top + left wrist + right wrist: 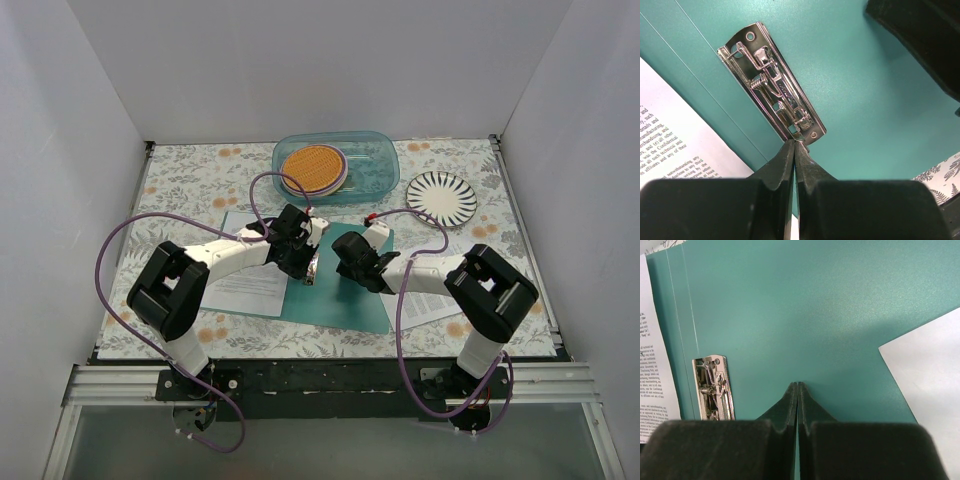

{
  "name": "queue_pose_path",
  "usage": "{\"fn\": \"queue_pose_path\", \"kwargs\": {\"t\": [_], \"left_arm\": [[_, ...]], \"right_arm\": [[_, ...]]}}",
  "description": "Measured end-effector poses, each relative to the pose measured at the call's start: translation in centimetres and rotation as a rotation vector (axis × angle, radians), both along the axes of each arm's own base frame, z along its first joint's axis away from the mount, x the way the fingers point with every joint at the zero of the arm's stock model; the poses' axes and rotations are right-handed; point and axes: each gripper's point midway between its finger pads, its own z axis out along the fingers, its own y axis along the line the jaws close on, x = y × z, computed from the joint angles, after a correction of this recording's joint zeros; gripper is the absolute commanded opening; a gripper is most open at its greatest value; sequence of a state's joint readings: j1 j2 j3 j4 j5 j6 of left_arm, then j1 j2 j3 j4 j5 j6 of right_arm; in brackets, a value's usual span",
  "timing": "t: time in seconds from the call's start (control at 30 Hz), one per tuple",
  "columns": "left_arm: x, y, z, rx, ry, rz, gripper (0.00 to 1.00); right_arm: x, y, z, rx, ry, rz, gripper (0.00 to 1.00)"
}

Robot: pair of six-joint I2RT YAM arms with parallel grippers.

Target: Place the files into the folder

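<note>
The folder (345,300) lies open and flat at mid-bench, inner face up, its silver clip (772,85) set beside the spine. The files (245,290) are not yet clipped into it. The left sheet (675,145), printed, lies on top of the folder's left half. The right sheet (930,370) meets its right corner, and lies on top of it. Left gripper (796,144): jaws nearly shut, pinching the clip's lever, tips touching the near end of the clip. Right gripper (798,386): jaws together and empty, tips at or just above bare teal to the right of the clip. Assessment: the step in hand appears to be opening the clip while the right arm steadies the cover. To do it well, the left tips should catch under the lever, not ride on the base plate. The right arm should bear straight down so the thin cover neither slides nor buckles. Obstructions: the 2 arms work close together over the folder, and the left forearm crosses above the left sheet. A clear blue-tinted container (385,160) holding an orange woven disc (313,166), and a striped plate (441,197), stand at the far side, apart from the work. Purple cables (98,275) loop over the bench (180,180).
</note>
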State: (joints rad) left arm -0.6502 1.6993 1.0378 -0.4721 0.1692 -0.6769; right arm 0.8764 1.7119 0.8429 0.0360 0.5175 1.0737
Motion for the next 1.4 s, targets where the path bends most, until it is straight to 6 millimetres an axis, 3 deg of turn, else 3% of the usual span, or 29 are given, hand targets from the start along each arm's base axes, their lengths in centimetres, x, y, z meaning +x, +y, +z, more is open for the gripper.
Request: {"fn": "queue_pose_path", "kwargs": {"t": [1.03, 1.17, 1.4], "left_arm": [[0.4, -0.7, -0.5, -0.012, 0.062, 0.006, 0.00], [0.5, -1.0, -0.5, -0.016, 0.073, 0.007, 0.00], [0.5, -1.0, -0.6, -0.020, 0.070, 0.006, 0.00]], "right_arm": [[0.5, 0.5, -0.3, 0.090, -0.031, -0.038, 0.01], [0.3, 1.7, -0.6, 0.123, -0.034, -0.021, 0.01], [-2.2, 6.1, -0.9, 0.189, -0.028, 0.078, 0.01]]}}
